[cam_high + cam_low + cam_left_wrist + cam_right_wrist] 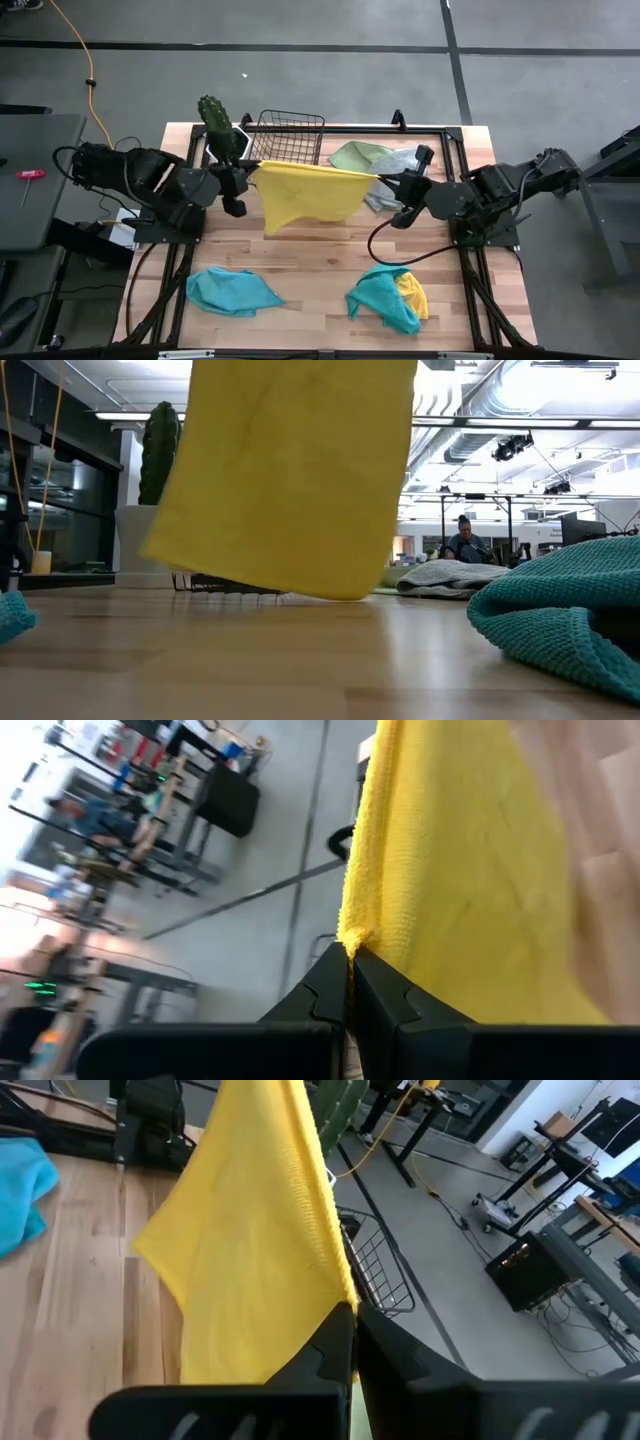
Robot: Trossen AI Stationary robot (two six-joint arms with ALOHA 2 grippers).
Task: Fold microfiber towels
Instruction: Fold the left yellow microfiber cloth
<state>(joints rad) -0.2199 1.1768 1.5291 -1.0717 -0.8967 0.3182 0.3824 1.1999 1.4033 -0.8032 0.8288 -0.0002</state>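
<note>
A yellow microfiber towel (305,195) hangs in the air over the table's far middle, stretched between my left gripper (250,168) and my right gripper (384,180), both shut on its top corners. In the low view the yellow towel (285,470) hangs with its bottom edge just above the wood. A teal towel (232,291) lies near left. A teal towel (382,298) with a yellow one (413,293) bunched against it lies near right. A light green towel (358,155) and a grey towel (398,165) lie crumpled at the far right. My left gripper pinches the yellow towel's top left corner (352,942) between its two fingers, coming level from the table's left. The towel hangs below, clear of the table, its top edge taut. My right gripper pinches the top right corner (347,1295) between its two fingers, coming level from the table's right. The cloth hangs down from the hold, top edge drawn straight.
A black wire basket (288,135) stands at the far edge just behind the hanging towel, with a green cactus in a white pot (222,128) to its left. Bare wood lies in the table's middle, under the towel.
</note>
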